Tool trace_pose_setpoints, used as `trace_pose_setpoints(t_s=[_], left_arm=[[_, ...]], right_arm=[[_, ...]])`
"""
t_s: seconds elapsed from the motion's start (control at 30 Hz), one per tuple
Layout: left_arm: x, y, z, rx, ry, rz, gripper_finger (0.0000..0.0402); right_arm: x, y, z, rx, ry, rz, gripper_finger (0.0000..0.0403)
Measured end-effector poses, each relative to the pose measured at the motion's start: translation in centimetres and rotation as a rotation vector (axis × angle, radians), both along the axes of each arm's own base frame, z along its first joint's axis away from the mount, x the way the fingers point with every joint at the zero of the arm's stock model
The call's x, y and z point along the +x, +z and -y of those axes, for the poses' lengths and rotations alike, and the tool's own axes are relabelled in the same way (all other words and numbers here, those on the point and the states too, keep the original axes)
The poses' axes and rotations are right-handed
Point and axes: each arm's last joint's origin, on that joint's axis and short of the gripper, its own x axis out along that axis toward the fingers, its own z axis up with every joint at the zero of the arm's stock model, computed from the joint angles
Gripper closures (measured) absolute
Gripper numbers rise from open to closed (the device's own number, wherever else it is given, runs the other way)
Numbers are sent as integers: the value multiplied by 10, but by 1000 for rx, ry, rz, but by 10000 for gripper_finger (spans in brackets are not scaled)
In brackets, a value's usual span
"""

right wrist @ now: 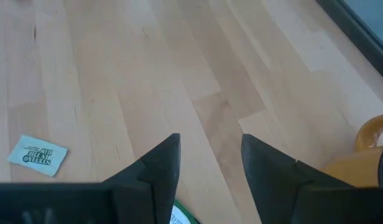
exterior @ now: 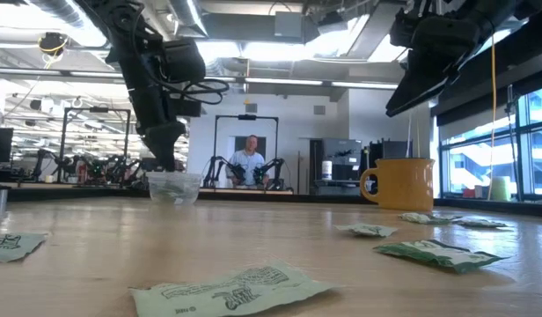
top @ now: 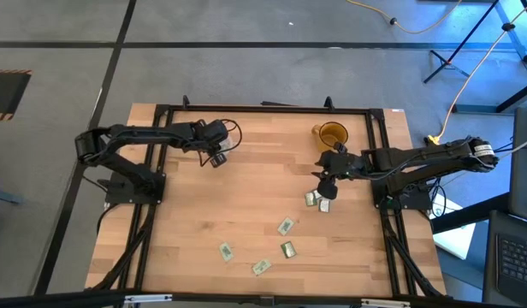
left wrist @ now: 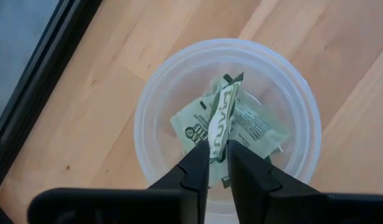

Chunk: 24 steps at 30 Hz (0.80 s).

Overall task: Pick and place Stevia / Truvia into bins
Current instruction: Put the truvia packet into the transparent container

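Left gripper (left wrist: 217,163) is hanging right over the clear cup (left wrist: 154,99), fingers just parting w/ a sachet (left wrist: 221,118) upright between them, so it drops in. Right gripper (right wrist: 210,168) is waiting open, empty, beside the yellow mug (top: 332,134); loose sachets (top: 286,227) are lying on the table (top: 204,231).

The counter (top: 204,214) is pale wood in planks, smooth with a soft sheen. The clear cup (left wrist: 226,124) is see-through glossy plastic. The sachets (exterior: 231,291) are matt, crinkled paper. The amber mug (exterior: 403,183) looks smooth.
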Motion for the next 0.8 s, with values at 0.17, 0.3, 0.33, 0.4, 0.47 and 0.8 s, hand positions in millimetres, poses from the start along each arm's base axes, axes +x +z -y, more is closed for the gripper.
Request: trace_pose_setpoints(t_s=[0.17,0.3,0.33,0.4,0.47,0.8], left_arm=[[-1,7,1,18,-13,11,331],[-1,30,4,62,-27,43,324],[-1,37,6,74,-36,57,323],[-1,50,10,85,-53,103,323],[-3,60,15,73,-86,166,324],[17,64,60,-151,-423,597,324]], right_arm=[[0,0,0,0,0,-1,231],[0,0,0,0,0,-2,231],[0,0,0,0,0,-3,231],[0,0,0,0,0,-3,231],[0,0,0,-5,5,-5,231],[0,-9,-9,87,162,-90,231]])
